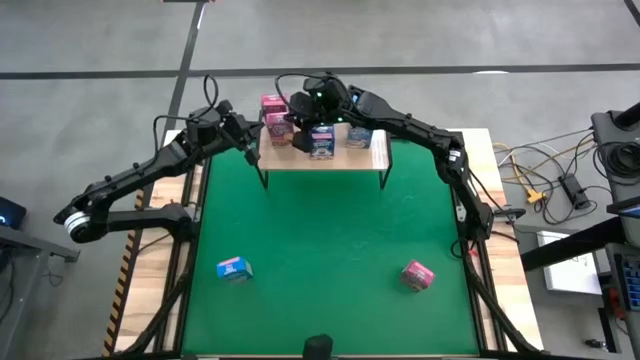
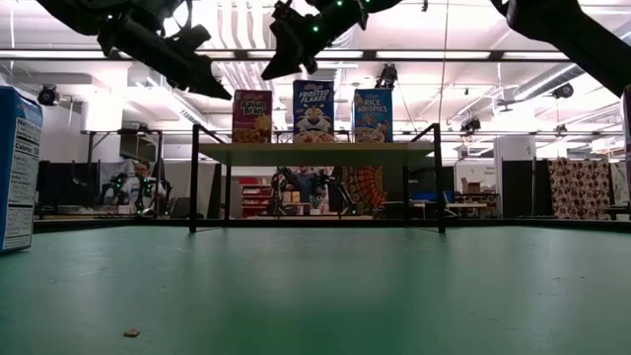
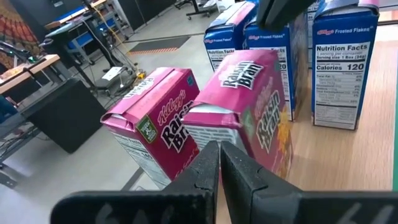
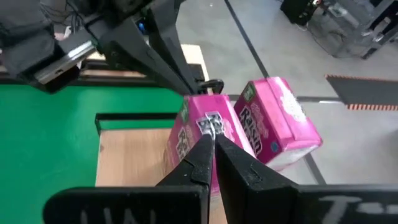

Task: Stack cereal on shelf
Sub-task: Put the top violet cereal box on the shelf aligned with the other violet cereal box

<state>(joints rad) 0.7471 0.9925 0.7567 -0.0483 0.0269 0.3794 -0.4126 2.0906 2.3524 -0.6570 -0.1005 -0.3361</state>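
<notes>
Both the left gripper [image 3: 219,163] and right gripper [image 4: 213,149], fingers closed and empty, flank the pink Raisin Bran box [image 3: 249,106] just ahead of their tips, seemingly nudging it square on the shelf [image 1: 325,157].

Rig body condition, both arms as I see them from my station.

Left arm [image 1: 150,175] and right arm [image 1: 430,135] are dark, near-black, built of slim jointed segments; the left one carries a white cylindrical cap at its elbow joint, and black cables loop loosely above its wrist. Green indicator lights glow on the right wrist housing. The left gripper [image 3: 219,163] and right gripper [image 4: 212,146] each end in two matte black, tapered wedge fingers.
</notes>
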